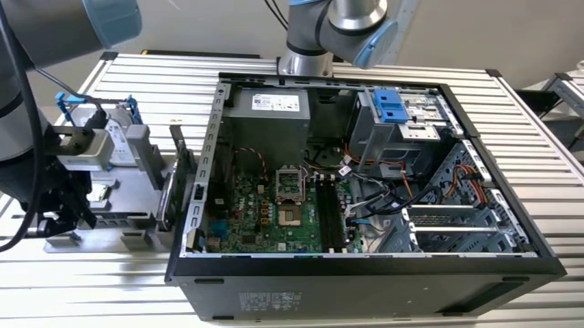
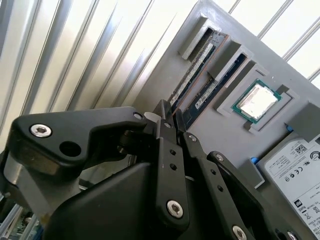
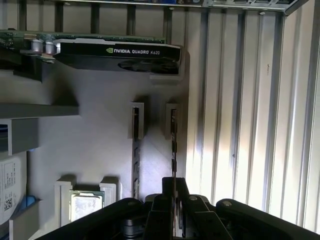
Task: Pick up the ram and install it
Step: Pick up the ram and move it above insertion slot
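Black hand sits over the ram in a grey tray.

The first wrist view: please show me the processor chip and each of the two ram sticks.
processor chip (image 3: pixel 86 206), first wrist view, middle of its metal lid.
ram stick beside the chip (image 3: pixel 135 160), first wrist view, midway along its edge.
other ram stick (image 3: pixel 173 145), first wrist view, midway along its edge.

the desk is ribbed pale metal with a soft sheen. the parts holder looks like matt grey plastic. the hand is matt black, its screws bright metal. the ram is dull and dark. the processor has a shiny metal lid, and the graphics card a glossy black shroud.
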